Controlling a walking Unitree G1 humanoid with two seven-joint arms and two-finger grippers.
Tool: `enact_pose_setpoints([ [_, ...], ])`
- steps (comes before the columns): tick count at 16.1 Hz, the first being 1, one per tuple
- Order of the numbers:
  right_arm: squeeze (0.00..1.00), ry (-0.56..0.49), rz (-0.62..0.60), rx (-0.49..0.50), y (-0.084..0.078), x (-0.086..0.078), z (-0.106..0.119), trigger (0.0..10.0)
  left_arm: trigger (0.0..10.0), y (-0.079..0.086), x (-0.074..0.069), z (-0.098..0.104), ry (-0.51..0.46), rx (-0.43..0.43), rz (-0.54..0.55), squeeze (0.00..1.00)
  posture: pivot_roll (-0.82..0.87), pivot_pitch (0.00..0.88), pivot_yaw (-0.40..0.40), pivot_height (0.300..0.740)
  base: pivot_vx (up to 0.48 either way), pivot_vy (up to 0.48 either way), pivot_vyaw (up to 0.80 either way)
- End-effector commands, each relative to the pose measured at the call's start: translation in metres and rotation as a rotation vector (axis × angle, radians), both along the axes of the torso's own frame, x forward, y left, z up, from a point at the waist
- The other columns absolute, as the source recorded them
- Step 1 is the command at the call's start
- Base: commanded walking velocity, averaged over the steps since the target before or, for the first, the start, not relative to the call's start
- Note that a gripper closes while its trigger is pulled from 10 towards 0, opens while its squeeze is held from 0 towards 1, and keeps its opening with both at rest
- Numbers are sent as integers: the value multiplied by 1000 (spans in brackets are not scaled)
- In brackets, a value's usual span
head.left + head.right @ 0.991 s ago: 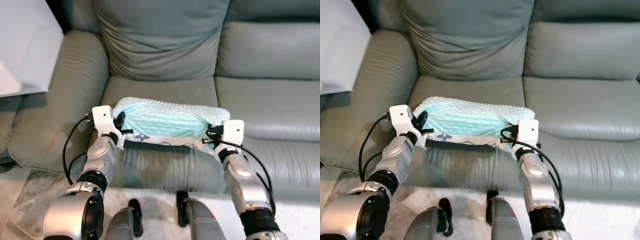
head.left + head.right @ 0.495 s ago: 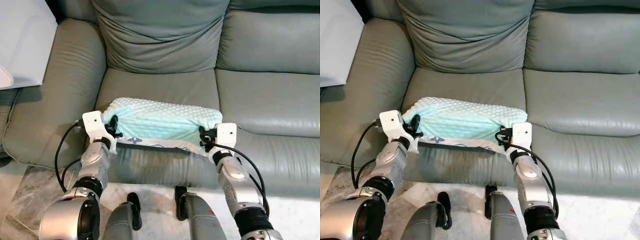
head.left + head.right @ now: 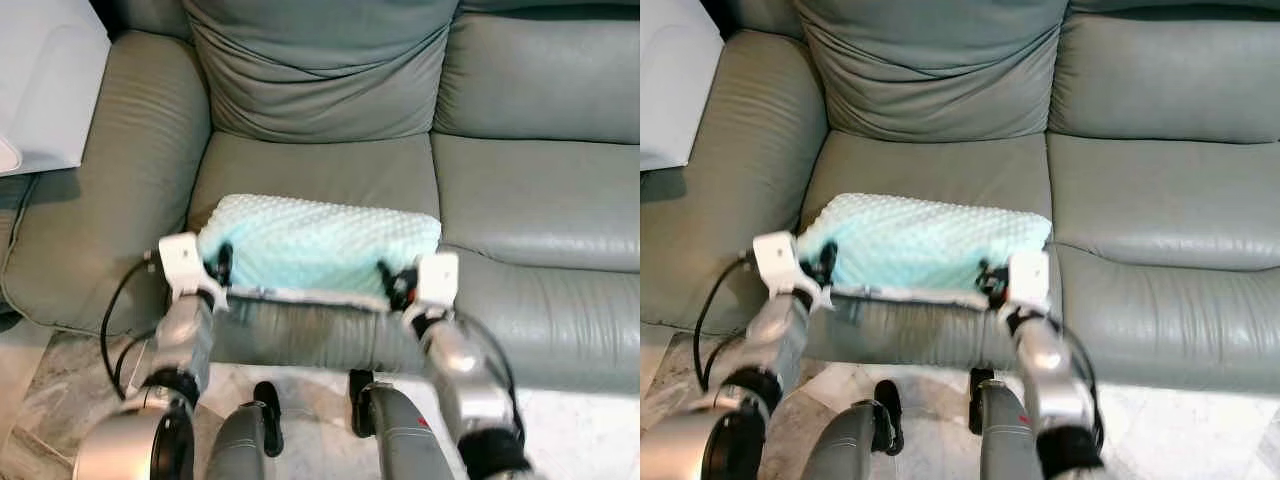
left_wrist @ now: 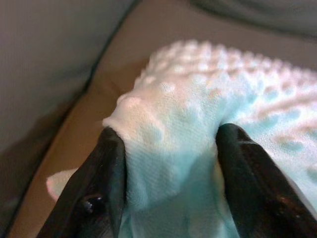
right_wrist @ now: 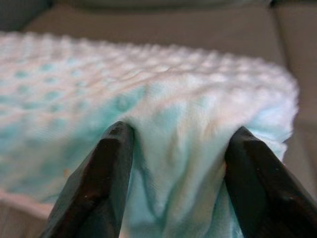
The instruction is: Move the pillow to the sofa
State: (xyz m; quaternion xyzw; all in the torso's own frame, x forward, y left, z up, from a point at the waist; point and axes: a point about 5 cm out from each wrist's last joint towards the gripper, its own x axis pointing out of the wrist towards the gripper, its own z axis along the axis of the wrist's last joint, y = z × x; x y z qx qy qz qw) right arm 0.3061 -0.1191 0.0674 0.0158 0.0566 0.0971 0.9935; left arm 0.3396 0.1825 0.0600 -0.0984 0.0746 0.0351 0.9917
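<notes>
A mint-green dotted pillow [image 3: 318,243] with a white patterned underside is between my two grippers, over the front edge of the grey-green sofa's seat cushion [image 3: 320,175]. My left gripper [image 3: 221,266] is open at the pillow's left end; its black fingers [image 4: 106,171] stand apart around the bumpy fabric [image 4: 198,129] in the left wrist view. At the other end my right gripper [image 3: 392,283] is open at the pillow [image 5: 163,99], fingers [image 5: 101,173] apart around a loose fold. Whether the pillow touches the seat cannot be told.
The sofa's left armrest [image 3: 95,200] rises beside my left arm, and a loose back cushion [image 3: 320,70] leans behind the seat. A second seat [image 3: 540,195] lies to the right. A white object [image 3: 40,80] stands at far left. Marble floor [image 3: 40,400] lies below.
The pillow and both grippers sit slightly lower and nearer me than a second ago; the view has tilted down towards the sofa. Both grippers have opened.
</notes>
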Motion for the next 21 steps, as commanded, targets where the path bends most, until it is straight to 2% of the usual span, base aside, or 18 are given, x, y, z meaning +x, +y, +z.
enact_pose_setpoints([
  [1,1000,38,27,-3,5,-9,-12,10000,10000,8,-16,-21,73,19,6,1000,-96,443,54,740,0,0,0],
  [4,1000,69,46,-13,7,-20,-21,10000,10000,6,-35,-40,114,28,-22,1000,-88,436,56,740,0,0,0],
  [9,1000,101,61,-54,9,-30,-30,10000,10000,-2,-45,-50,134,29,-63,1000,-87,429,54,740,0,0,0],
  [10,1000,72,71,-76,10,-33,-25,10000,10000,-6,-45,-50,125,22,-88,1000,-85,431,54,740,0,0,0],
  [14,1000,26,98,-63,10,-40,-5,10000,10000,-18,-52,-51,80,13,-204,1000,-72,444,58,740,0,0,0],
  [17,1000,27,93,-118,14,-55,15,10000,10000,-20,-65,-57,73,-10,-247,1000,-71,439,60,740,0,0,0],
  [20,1000,95,146,-57,32,-72,25,10000,10000,-20,-71,-60,87,-24,-256,1000,-71,434,62,740,0,0,0],
  [21,1000,198,178,-7,39,-83,21,10000,10000,-19,-73,-59,82,-25,-263,1000,-65,433,64,740,0,0,0],
])
